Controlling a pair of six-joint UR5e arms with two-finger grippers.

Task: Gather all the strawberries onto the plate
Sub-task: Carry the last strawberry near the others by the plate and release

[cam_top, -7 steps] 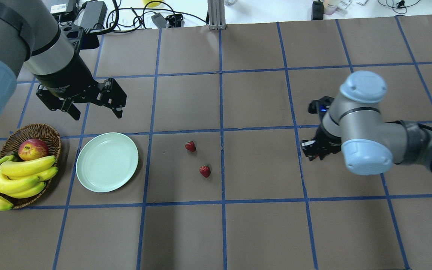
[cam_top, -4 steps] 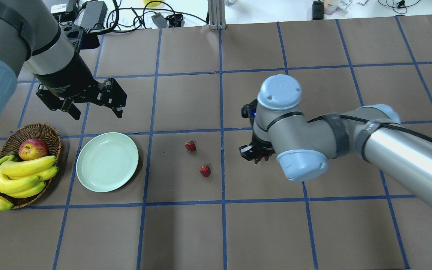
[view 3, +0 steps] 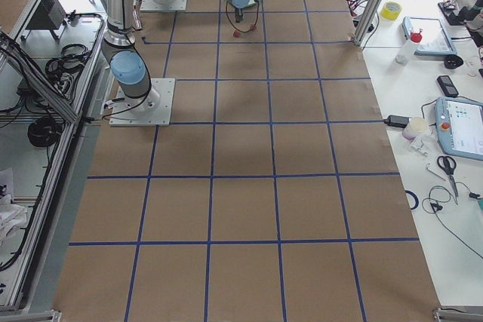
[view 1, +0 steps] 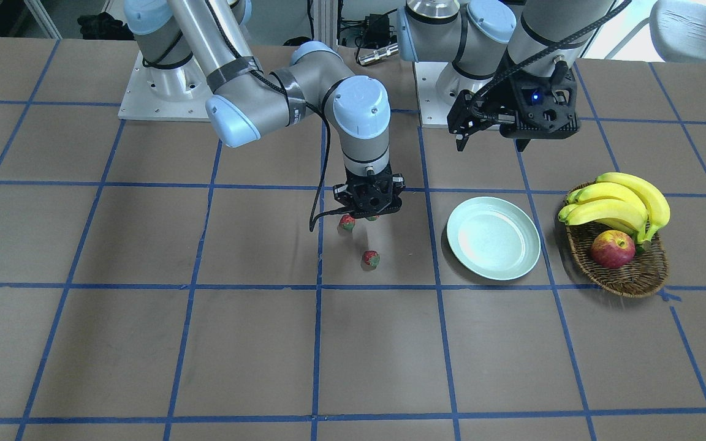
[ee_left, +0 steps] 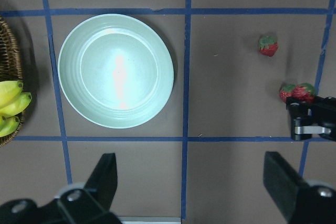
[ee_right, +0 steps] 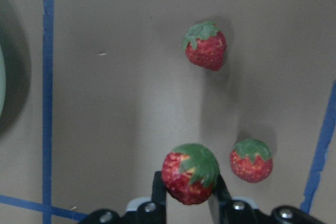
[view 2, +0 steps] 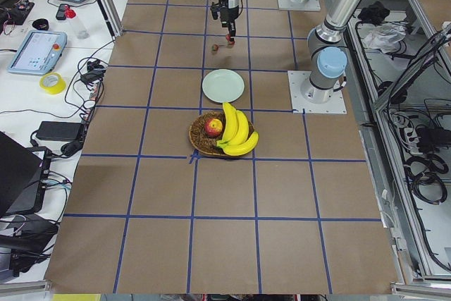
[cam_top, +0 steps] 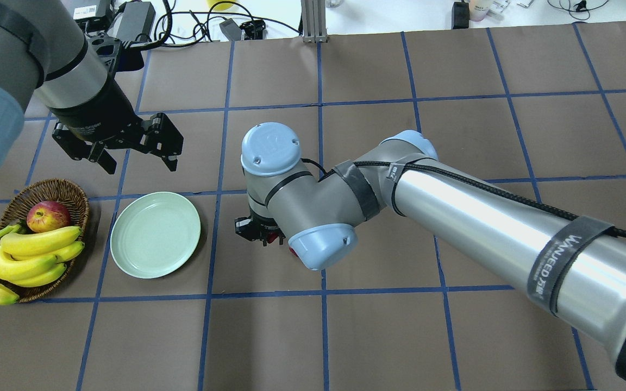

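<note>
Now the right pincer (ee_right: 188,195) clamps one strawberry (ee_right: 189,174), while the left pincer (cam_top: 142,163) gapes wide

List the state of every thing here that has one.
Right gripper, shut on a raised strawberry.
Left gripper, open, empty.
Plate, empty.
Other strawberries, lying loose, outside the plate.
Basket, holding apple and bananas.
</note>
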